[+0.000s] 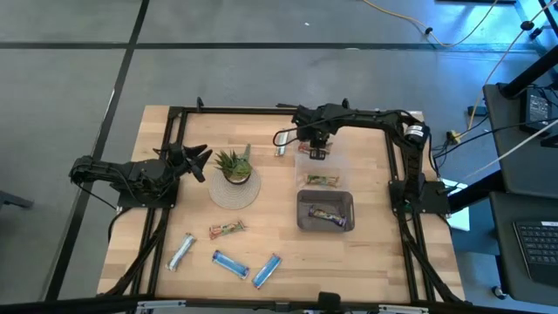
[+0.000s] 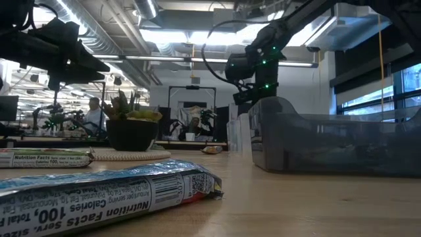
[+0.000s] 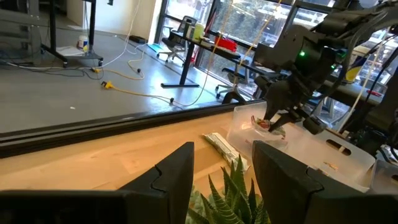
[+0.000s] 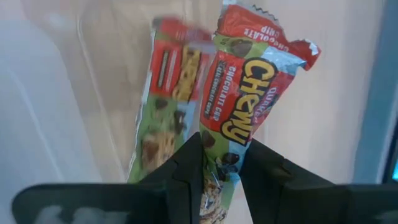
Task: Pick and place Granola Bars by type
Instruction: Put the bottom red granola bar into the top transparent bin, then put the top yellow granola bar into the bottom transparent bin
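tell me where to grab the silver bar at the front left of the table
Take the silver bar across its narrow middle, coming straight down from above: it lies flat and slanted on the table, clear of the other bars, so turn the pincer to span its short width.

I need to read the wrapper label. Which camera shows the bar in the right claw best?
The right wrist view: the held Chewy bar fills the frame between the right claw, label legible. The left wrist view shows it only small over the clear bin; in the high view the claw covers it, and the low view doesn't show it.
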Controlling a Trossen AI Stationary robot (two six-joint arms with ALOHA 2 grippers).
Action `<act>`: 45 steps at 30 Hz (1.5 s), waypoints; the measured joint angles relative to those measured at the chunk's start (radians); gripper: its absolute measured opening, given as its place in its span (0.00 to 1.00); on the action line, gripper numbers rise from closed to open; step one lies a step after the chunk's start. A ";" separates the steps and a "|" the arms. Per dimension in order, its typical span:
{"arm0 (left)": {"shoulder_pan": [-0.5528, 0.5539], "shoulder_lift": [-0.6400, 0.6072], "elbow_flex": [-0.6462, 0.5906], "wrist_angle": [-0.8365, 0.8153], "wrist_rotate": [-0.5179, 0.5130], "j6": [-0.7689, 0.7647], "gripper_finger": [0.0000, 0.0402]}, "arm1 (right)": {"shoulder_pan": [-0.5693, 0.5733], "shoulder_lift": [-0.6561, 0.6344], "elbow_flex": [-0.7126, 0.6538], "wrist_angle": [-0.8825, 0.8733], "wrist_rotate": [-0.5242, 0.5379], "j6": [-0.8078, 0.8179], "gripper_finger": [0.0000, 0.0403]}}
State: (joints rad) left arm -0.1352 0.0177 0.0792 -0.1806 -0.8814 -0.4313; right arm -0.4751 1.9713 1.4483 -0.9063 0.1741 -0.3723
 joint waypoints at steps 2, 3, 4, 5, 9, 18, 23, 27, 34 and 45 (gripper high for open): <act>0.000 0.000 0.000 0.000 0.000 0.000 0.39 | 0.000 0.000 0.000 -0.016 0.001 -0.004 0.24; 0.000 0.000 0.000 0.000 0.000 0.000 0.39 | 0.000 0.000 0.000 -0.018 0.001 -0.004 0.24; 0.000 0.000 0.000 0.000 0.000 0.000 0.39 | 0.000 0.000 0.000 -0.020 0.000 -0.003 0.24; 0.000 0.000 0.000 0.000 0.000 0.000 0.39 | 0.000 0.000 0.000 -0.024 0.000 -0.002 0.24; 0.000 0.000 0.000 0.000 0.000 0.000 0.39 | 0.000 0.000 0.000 -0.035 0.000 0.000 0.30; 0.000 0.000 0.000 0.000 0.000 0.000 0.39 | 0.001 0.000 0.066 -0.167 0.015 -0.005 0.54; 0.000 0.000 0.000 0.000 0.000 0.000 0.39 | 0.001 0.000 0.224 -0.277 0.047 -0.041 0.59; 0.000 0.000 0.000 0.000 0.000 0.000 0.39 | 0.000 -0.001 0.344 -0.241 0.101 -0.122 0.59; 0.000 0.000 0.000 0.000 0.000 0.000 0.39 | 0.005 -0.003 0.455 0.006 -0.058 -0.287 0.59; 0.000 0.000 0.000 0.000 0.000 -0.018 0.39 | 0.050 0.090 0.451 0.010 -0.121 0.109 0.59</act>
State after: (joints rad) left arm -0.1356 0.0177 0.0792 -0.1806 -0.8814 -0.4496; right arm -0.4248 2.0612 1.8992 -0.8959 0.0534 -0.2634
